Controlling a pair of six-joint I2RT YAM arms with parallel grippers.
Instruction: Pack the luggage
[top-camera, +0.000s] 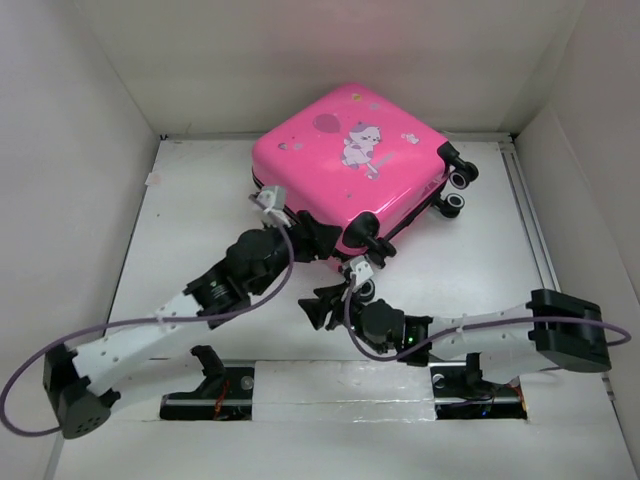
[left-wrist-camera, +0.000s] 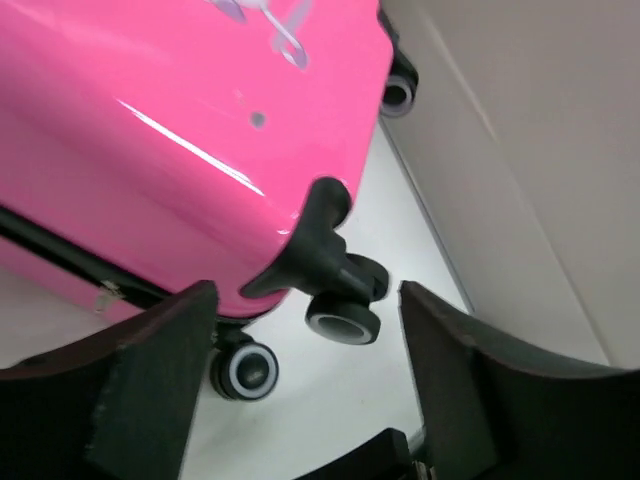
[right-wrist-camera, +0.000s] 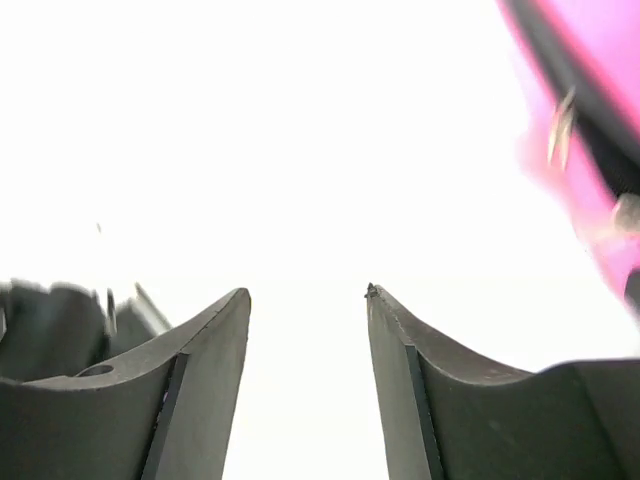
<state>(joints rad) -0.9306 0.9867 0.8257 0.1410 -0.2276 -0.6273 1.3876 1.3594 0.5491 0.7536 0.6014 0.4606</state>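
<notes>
Jaws: both pairs stand parted and grip nothing. Your left arm's jaws frame the corner wheels of the luggage without touching them. Your right arm's jaws frame only bright tabletop, with the pink shell at the edge of that wrist view.

Luggage: shut, lying flat on the tabletop with its printed shell up. It sits toward the far middle, turned so one wheeled corner points at the arms. Lying flat gives it a stable rest and keeps the black zipper line along its side within reach. Whether it is packed already or not yet opened, these views do not settle.

Pose: your left arm reaches forward and rightward, wrist high beside the case's near side and looking along it toward the wheels. Your right arm folds back across to the left and stays low. Its jaws point leftward just below that near corner, clear of the shell.
</notes>
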